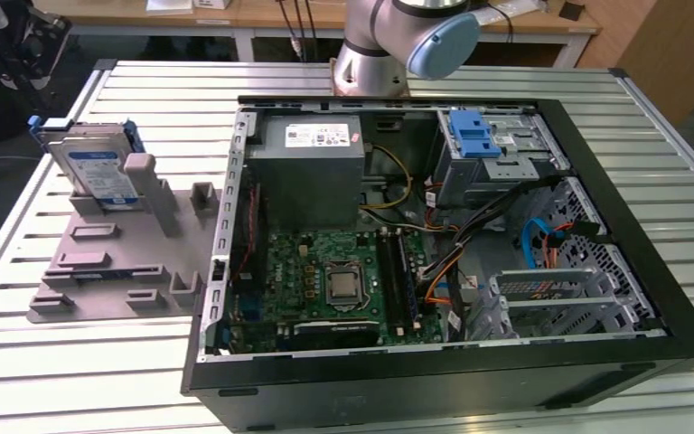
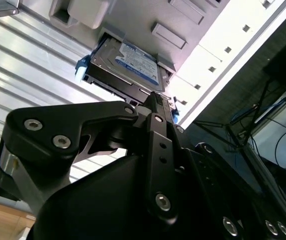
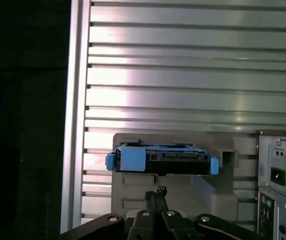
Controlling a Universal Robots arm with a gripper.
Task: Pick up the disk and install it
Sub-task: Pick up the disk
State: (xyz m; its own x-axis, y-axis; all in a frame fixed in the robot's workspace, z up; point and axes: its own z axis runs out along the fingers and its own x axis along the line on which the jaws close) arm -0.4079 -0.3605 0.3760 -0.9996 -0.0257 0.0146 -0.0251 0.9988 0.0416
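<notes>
The disk (image 1: 91, 165) is a silver-grey drive with a white-and-blue label in a blue carrier. It stands tilted in a slot of the grey holder (image 1: 118, 271) at the exterior view's left, outside the computer case. Both wrist views show the disk (image 2: 131, 61) (image 3: 160, 159) ahead of my gripper (image 3: 156, 192) (image 2: 156, 98). The black fingers are pressed together with nothing between them, and a clear gap separates them from the disk. The arm's base (image 1: 378, 54) stands behind the case.
The open computer case (image 1: 636, 271) lies on the slatted metal table (image 1: 70, 371). Inside it are a grey power supply box (image 1: 311, 163), a motherboard (image 1: 335, 280), loose cables and a blue-latched silver drive cage (image 1: 492, 145). Desks stand behind the table.
</notes>
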